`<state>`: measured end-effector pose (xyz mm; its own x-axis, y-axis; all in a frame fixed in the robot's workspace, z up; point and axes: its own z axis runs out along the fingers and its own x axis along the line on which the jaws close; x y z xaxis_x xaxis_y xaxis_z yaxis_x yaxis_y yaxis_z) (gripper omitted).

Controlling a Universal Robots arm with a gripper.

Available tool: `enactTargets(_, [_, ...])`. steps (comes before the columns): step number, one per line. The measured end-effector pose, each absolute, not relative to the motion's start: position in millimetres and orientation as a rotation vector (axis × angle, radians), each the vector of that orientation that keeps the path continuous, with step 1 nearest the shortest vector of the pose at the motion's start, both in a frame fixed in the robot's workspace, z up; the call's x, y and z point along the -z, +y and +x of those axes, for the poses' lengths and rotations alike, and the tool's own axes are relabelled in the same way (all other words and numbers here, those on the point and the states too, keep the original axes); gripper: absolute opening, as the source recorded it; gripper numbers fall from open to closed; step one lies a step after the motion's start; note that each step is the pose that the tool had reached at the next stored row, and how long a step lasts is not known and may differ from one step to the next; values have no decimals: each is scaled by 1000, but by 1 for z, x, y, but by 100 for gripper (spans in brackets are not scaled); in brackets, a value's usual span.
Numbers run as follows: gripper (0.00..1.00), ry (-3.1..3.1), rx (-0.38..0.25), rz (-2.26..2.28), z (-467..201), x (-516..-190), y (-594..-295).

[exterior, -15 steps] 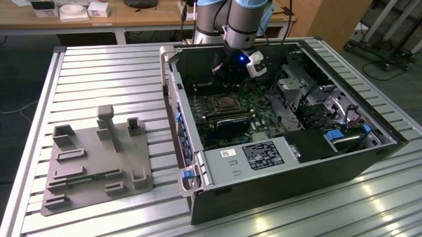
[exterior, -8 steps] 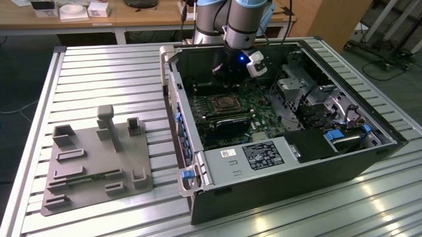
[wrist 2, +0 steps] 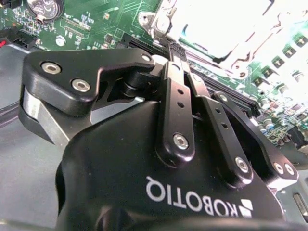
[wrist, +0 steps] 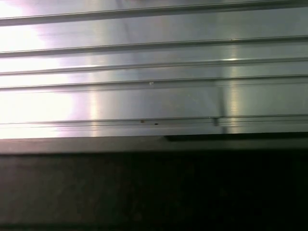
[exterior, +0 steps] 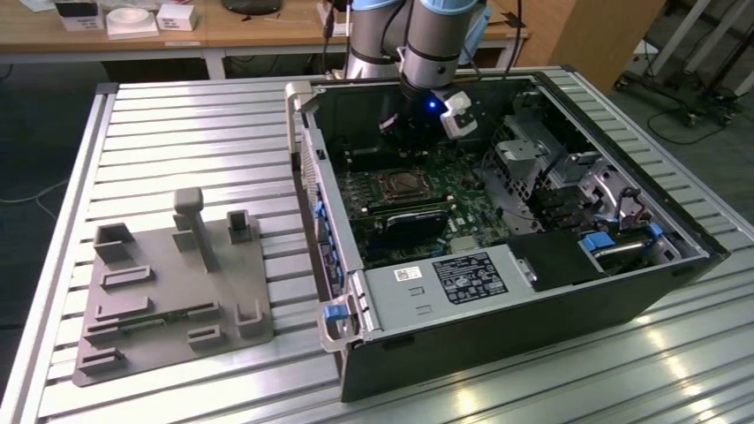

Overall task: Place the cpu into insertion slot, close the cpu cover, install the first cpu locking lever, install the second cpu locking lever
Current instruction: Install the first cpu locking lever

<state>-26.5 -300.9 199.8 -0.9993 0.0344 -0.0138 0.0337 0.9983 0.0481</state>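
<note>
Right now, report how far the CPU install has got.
Done: cannot tell whether the cpu sits in the insertion slot; cover and levers unclear. In hand: the gripper, fingers closed together, hangs at the slot's metal edge. Left: no step confirmed finished.

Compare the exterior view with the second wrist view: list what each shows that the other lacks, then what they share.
Exterior view: the whole open computer case, the grey fixture tray beside it, the slatted table. Second wrist view: a coin battery, the gripper close up with its black linkage. Shared: the green circuit board and the silvery insertion slot.
</note>
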Motion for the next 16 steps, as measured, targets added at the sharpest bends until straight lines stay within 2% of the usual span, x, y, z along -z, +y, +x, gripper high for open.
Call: enactTargets(16, [10,3125,-75,53,-26,-200,-301])
